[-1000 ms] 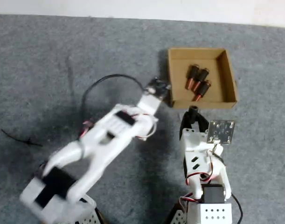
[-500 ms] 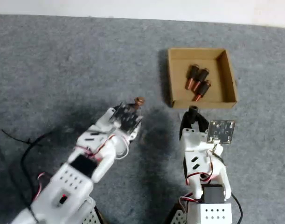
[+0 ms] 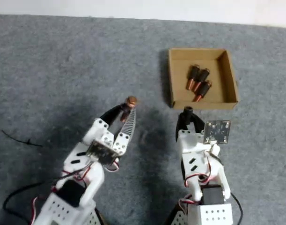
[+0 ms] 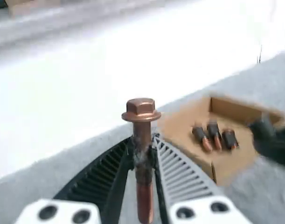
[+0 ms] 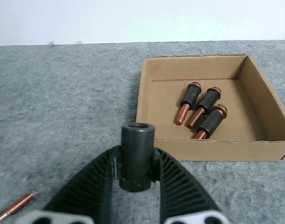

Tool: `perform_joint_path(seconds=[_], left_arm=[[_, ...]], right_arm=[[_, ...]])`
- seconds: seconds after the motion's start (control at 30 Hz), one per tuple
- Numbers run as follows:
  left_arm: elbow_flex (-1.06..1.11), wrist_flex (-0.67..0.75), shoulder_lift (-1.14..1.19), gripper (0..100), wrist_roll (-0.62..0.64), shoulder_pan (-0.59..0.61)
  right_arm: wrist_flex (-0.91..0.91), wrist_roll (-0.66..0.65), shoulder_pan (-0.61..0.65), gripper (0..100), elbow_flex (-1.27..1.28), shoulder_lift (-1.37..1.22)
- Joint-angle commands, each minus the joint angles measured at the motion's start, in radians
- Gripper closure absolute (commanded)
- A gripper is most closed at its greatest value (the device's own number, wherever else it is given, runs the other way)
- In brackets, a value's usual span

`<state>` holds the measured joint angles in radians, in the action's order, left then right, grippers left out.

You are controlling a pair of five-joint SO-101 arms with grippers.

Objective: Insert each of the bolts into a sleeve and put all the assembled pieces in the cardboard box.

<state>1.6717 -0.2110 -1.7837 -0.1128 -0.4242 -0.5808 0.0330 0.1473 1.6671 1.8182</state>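
Note:
My left gripper (image 3: 127,108) is shut on a copper bolt (image 4: 142,149), held upright with its hex head (image 3: 131,100) on top, left of the cardboard box (image 3: 178,55). My right gripper (image 5: 136,168) is shut on a black sleeve (image 5: 137,155), held upright with its open bore facing up; in the high view the sleeve (image 3: 187,111) sits just in front of the box's near wall. Three assembled bolt-and-sleeve pieces (image 3: 199,82) lie side by side inside the box, also seen in the right wrist view (image 5: 201,111). Another bolt on the carpet shows low beside the right gripper.
The grey carpeted table (image 3: 63,61) stretches left of the box. A thin black cable tie (image 3: 20,139) lies on the carpet at the far left. A white wall edge (image 3: 133,9) runs along the back.
The left arm has lifted, and now holds the bolt upright. The right arm with the sleeve shifted slightly left.

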Motion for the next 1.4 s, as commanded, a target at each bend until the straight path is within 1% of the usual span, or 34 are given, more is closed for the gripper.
perform_joint_path(seconds=[0.0, 0.1, 0.27, 0.4, 0.43, 0.5, 0.63, 0.67, 0.7, 0.77, 0.9, 1.1, 1.37], left_arm=[[0.01, 0.077, -0.013, 100, -0.002, 0.015], [0.008, 0.129, -0.002, 100, -0.002, 0.016], [0.01, 0.126, -0.03, 100, 0.006, 0.007], [-0.001, 0.129, -0.035, 100, 0.011, 0.007], [-0.002, 0.129, -0.035, 100, 0.041, 0.007], [-0.015, 0.127, -0.035, 100, 0.155, 0.008], [-0.03, 0.13, -0.035, 100, 0.454, 0.007], [-0.035, 0.133, -0.035, 100, 0.512, 0.007], [-0.041, 0.149, -0.035, 100, 0.56, 0.008], [-0.048, 0.184, -0.035, 100, 0.615, 0.015], [-0.047, 0.262, -0.035, 100, 0.623, 0.028], [-0.051, 0.31, -0.035, 100, 0.629, 0.104], [-0.031, 0.311, -0.033, 100, 0.631, 0.073]], right_arm=[[0.036, -0.012, 0.033, 99.4, 0.01, 0.013], [0.062, -0.012, 0.097, 99.4, 0.008, 0.013], [0.254, -0.012, 0.202, 99.4, 0.021, 0.013], [0.341, -0.014, 0.252, 99.4, 0.058, 0.013], [0.358, -0.014, 0.266, 99.4, 0.064, 0.013], [0.366, -0.044, 0.295, 99.4, 0.082, 0.013], [0.343, -0.216, 0.378, 99.4, 0.11, 0.013], [0.332, -0.247, 0.394, 99.4, 0.11, 0.013], [0.32, -0.262, 0.406, 99.4, 0.11, 0.013], [0.303, -0.265, 0.421, 99.4, 0.11, 0.013], [0.298, -0.27, 0.42, 99.4, 0.11, 0.013], [0.266, -0.272, 0.421, 99.4, 0.11, 0.013], [0.265, -0.273, 0.423, 99.4, 0.111, 0.013]])
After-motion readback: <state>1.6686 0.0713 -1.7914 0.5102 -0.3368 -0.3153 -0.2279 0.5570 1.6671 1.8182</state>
